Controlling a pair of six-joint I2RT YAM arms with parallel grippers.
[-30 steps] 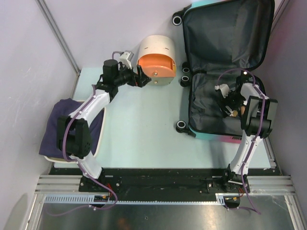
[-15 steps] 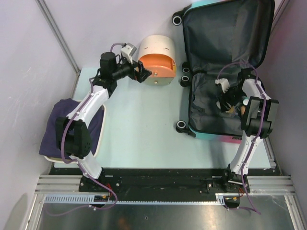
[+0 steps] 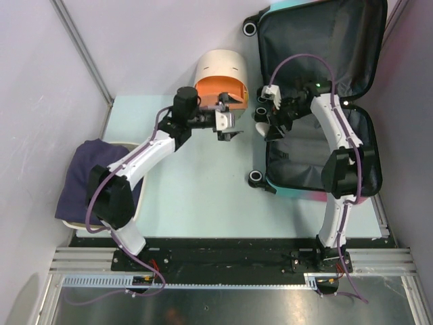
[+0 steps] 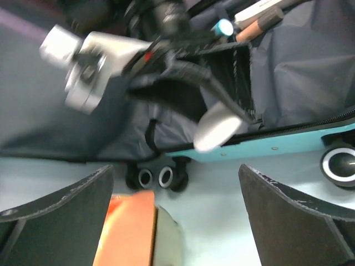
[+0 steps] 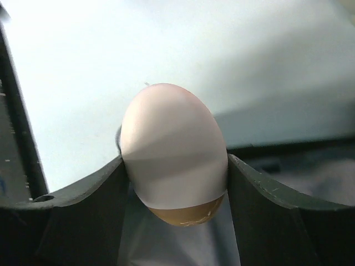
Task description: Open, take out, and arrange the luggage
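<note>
Left gripper (image 3: 231, 123), jaws wide apart and empty, hovers by a cream box (image 3: 220, 74) at 12 o'clock. Right gripper (image 3: 265, 125) jaws clasp a pale egg-shaped object (image 5: 173, 152) at the rim of the luggage (image 3: 298, 162), open at 2 o'clock. Unpacking looks underway: pen-like items (image 4: 258, 14) lie inside.

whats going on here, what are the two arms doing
The luggage lies open on the right side of the table, its lid propped up at the back. The right gripper is clamped on a pale egg-shaped object with a brown base, at the luggage's left edge near the wheels. The left gripper hangs open and empty over the table between the cream box and the luggage.
</note>
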